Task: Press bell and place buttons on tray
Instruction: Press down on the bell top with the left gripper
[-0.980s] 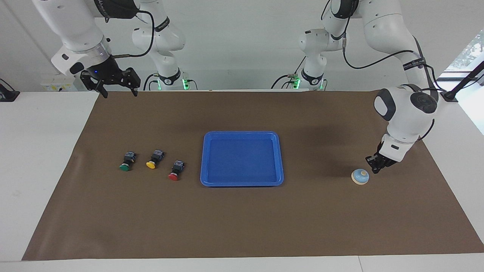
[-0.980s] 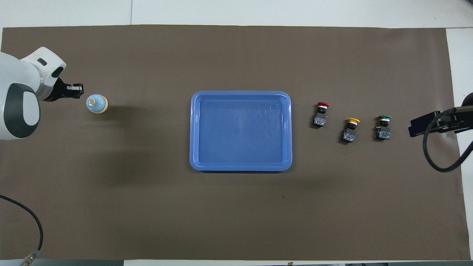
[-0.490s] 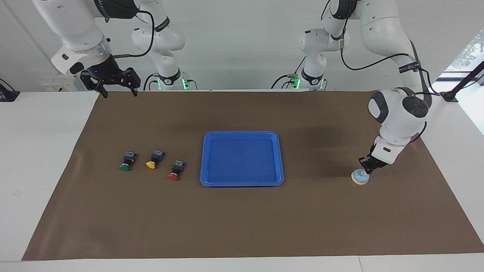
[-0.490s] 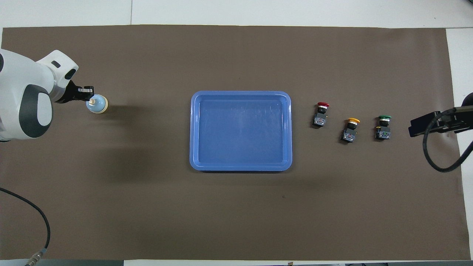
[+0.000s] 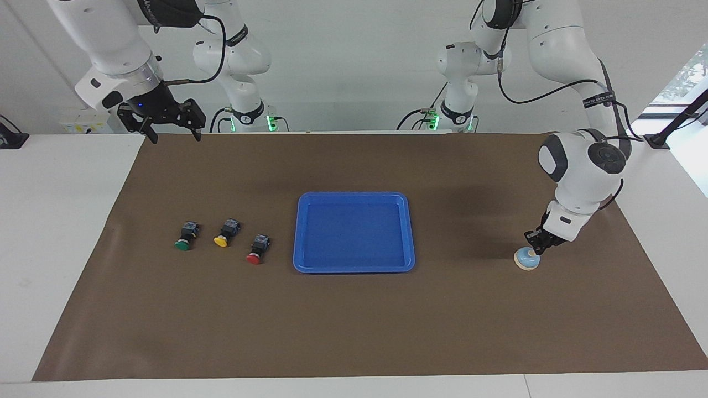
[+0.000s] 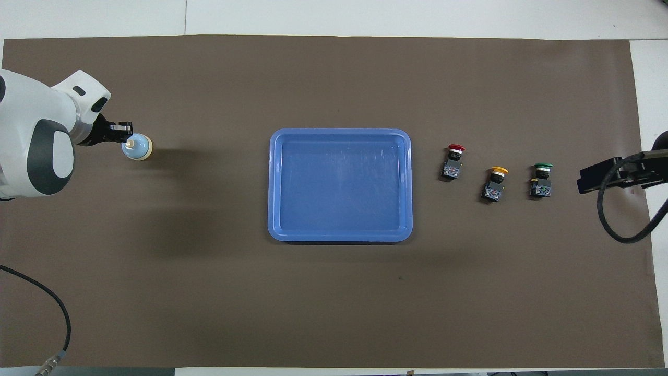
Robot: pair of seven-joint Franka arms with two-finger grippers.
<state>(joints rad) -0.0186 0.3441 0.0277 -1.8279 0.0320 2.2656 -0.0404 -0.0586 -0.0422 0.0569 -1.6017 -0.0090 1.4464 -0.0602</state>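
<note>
Bell point(image 5: 526, 260) knob contact, facing view only

The left gripper point(image 5: 536, 250) points down with jaws closed, while the right gripper point(image 5: 168, 132) waits raised, jaws spread.

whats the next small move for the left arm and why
Probably a short push straight down. The left gripper, shut, sits at the bell knob, so the press looks about to happen or underway. The three buttons lie outside the tray; the right gripper waits open, raised at the table's right edge.
</note>
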